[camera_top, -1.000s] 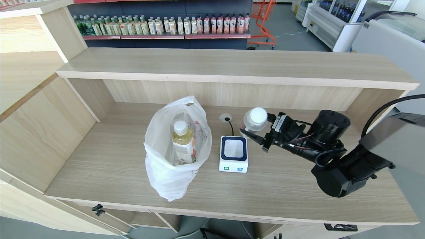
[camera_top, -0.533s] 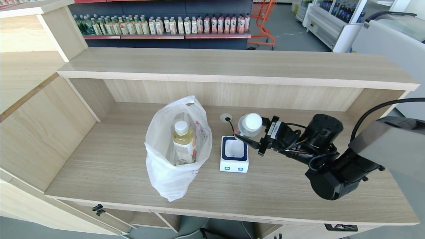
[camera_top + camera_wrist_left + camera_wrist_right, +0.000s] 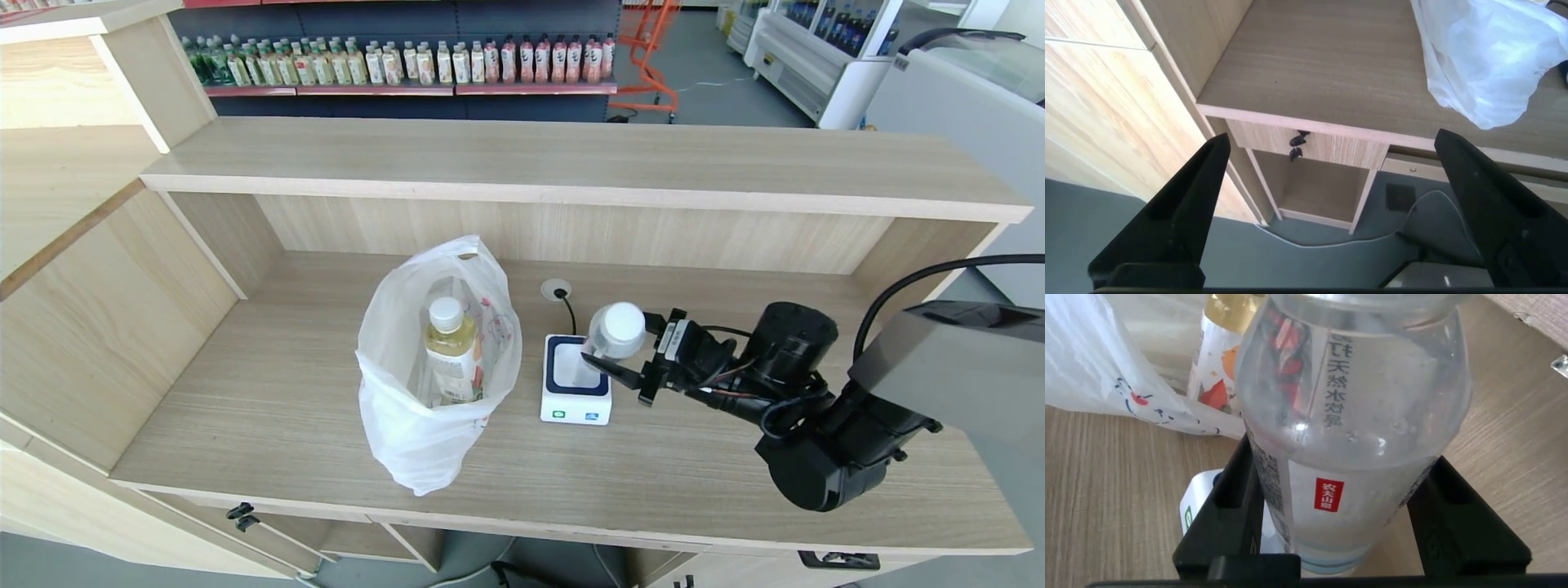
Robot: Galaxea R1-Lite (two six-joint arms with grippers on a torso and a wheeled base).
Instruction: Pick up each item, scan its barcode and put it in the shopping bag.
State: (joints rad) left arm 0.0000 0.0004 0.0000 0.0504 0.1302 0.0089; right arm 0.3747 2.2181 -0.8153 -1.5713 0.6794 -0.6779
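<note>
My right gripper (image 3: 614,359) is shut on a clear water bottle (image 3: 608,340) with a white cap, held upright just above the right part of the white barcode scanner (image 3: 575,379). In the right wrist view the water bottle (image 3: 1360,449) sits between my black fingers (image 3: 1234,498), over the scanner (image 3: 1200,514). A white plastic shopping bag (image 3: 429,359) stands left of the scanner, holding a yellow drink bottle (image 3: 449,347) with a white cap. My left gripper (image 3: 1339,220) hangs open beyond the counter's front edge, with nothing between its fingers.
The scanner's black cable (image 3: 565,309) runs back to a grommet (image 3: 554,289) in the counter. A raised wooden ledge (image 3: 571,163) walls the back, side panels close both ends. Bare counter (image 3: 245,392) lies left of the bag and in front (image 3: 653,474).
My right gripper has carried the water bottle left and towards the front, from behind the scanner's right corner to over its right part. The bag and scanner have not moved.
</note>
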